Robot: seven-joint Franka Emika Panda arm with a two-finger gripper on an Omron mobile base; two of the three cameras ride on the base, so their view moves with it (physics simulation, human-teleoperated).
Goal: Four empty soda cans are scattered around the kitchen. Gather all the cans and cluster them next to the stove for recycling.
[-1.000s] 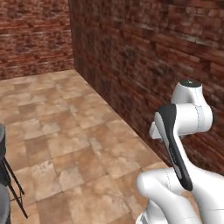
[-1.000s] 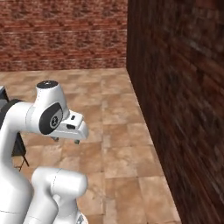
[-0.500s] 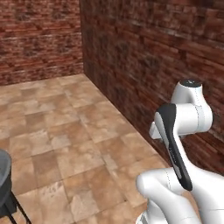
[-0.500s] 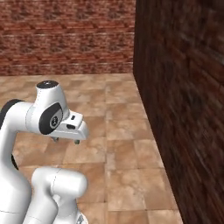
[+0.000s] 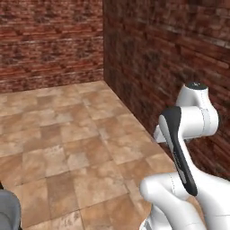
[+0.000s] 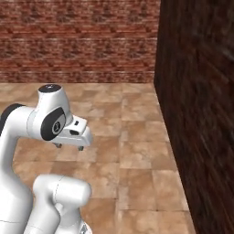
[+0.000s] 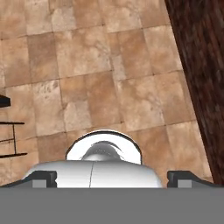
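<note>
pincer [image 7: 112, 178]: released, jaws wide, nothing held
below: tiled floor [image 5: 67, 134]
beside: brick wall [image 6: 196, 114], corner

Brown tiled floor [image 5: 67, 134]

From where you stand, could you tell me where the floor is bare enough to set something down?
The tiled floor is bare from the back brick wall forward, along the side brick wall. The only crowding is a grey object at the left base view's lower left corner.
</note>
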